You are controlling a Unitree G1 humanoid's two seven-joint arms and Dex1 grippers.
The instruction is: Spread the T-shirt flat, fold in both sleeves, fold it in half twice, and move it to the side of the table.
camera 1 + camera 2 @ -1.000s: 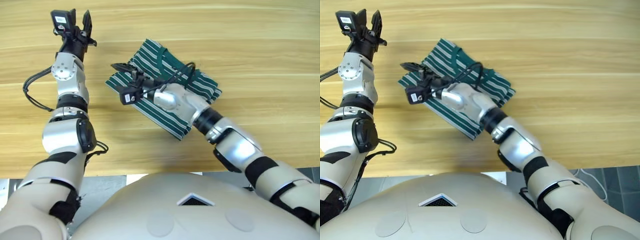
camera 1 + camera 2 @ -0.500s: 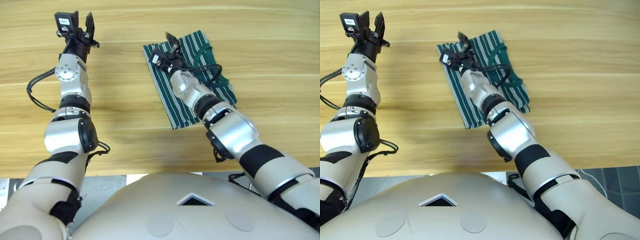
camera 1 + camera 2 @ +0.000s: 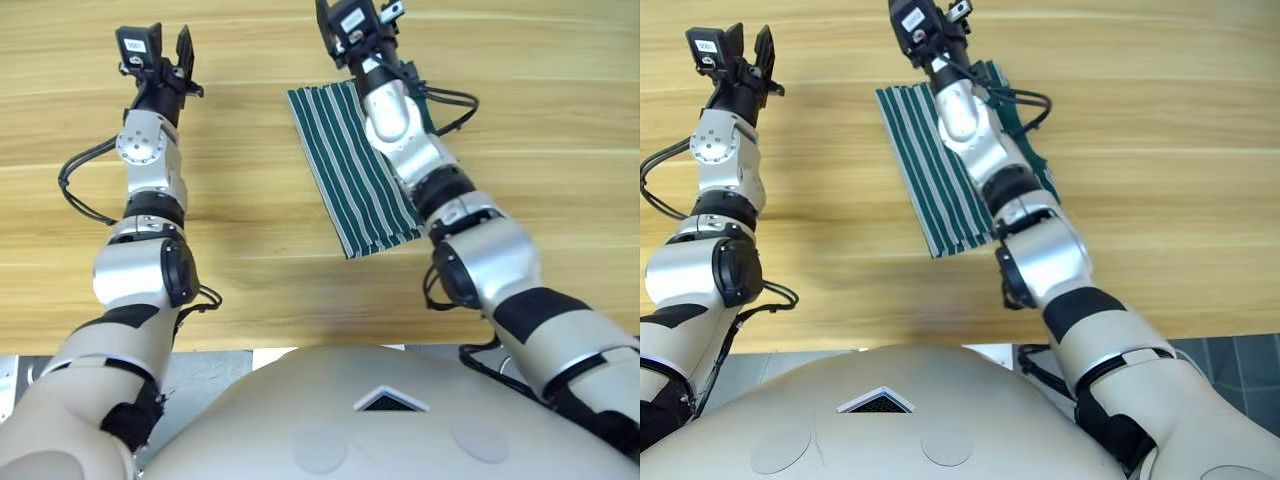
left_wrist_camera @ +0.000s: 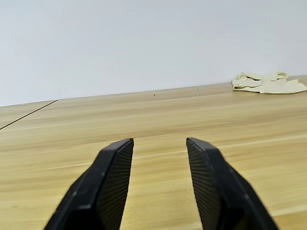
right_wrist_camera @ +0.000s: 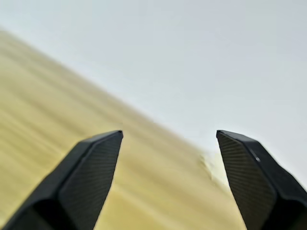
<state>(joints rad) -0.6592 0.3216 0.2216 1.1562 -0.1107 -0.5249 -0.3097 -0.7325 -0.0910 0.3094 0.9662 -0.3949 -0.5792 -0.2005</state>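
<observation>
The T-shirt [image 3: 352, 170] is a green and white striped folded bundle, lying lengthwise on the wooden table [image 3: 540, 120] near the middle. My right forearm stretches over its right side, hiding part of it. My right gripper [image 3: 357, 12] is past the shirt's far edge, open and holding nothing; the right wrist view shows its fingertips [image 5: 93, 158] spread wide with only table and wall between them. My left gripper [image 3: 160, 45] is off to the left of the shirt, open over bare wood, its fingers [image 4: 112, 177] apart with nothing between.
A crumpled cream cloth [image 4: 268, 82] lies far off on the table near the white wall. Bare wood surrounds the shirt on all sides. The table's near edge [image 3: 300, 345] runs just in front of my body.
The right arm swung from the shirt's left corner across to beyond its far edge. The shirt turned from diagonal to lengthwise and was let go. The left arm barely moved.
</observation>
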